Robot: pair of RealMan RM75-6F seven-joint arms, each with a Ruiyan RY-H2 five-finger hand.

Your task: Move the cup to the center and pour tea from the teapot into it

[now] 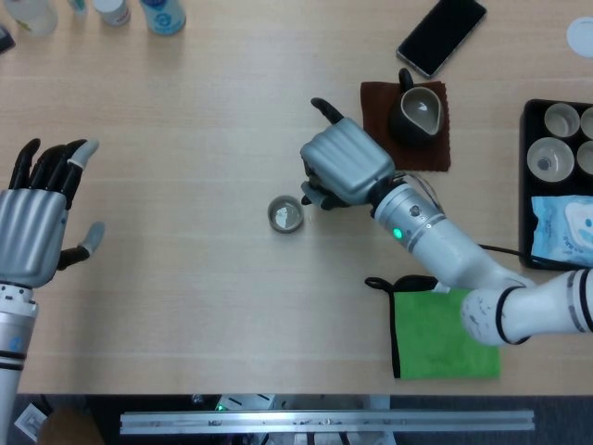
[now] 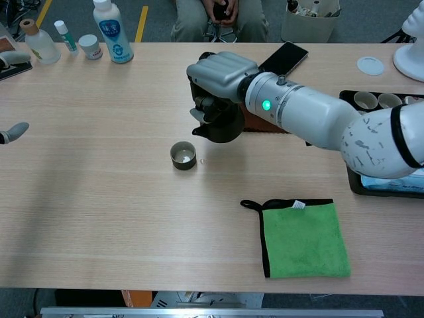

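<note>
Right hand: centre of the head view, fingers curled down over the black teapot, which it holds off the tabletop; forearm runs down and right toward the frame edge, a green light showing on the wrist; in the chest view the same hand sits upper centre, knuckles up, teapot hanging beneath the palm with its spout toward the lower left.

Left hand: left edge of the head view, palm flat, fingers spread and pointing toward the top of the frame, nothing in it; well apart from everything else.

Cup: small, dark-walled, pale inside, standing upright at the centre of the table; just beside and lower left of the teapot in both views; whether spout and rim touch, cannot tell.

Head view only: the teapot is almost wholly hidden under the right hand (only dark slivers at the finger edge); a second dark pitcher stands on a brown mat in the upper right; most of the left hand shows.

Chest view only: the teapot's round body and spout are plain; of the left hand only two grey fingertips show at the left edge; a seated person's legs appear beyond the table's far edge.

Other items: green cloth, lower right, flat; black phone, upper right; black tray of pale cups at the right edge; bottles in the upper left.
</note>
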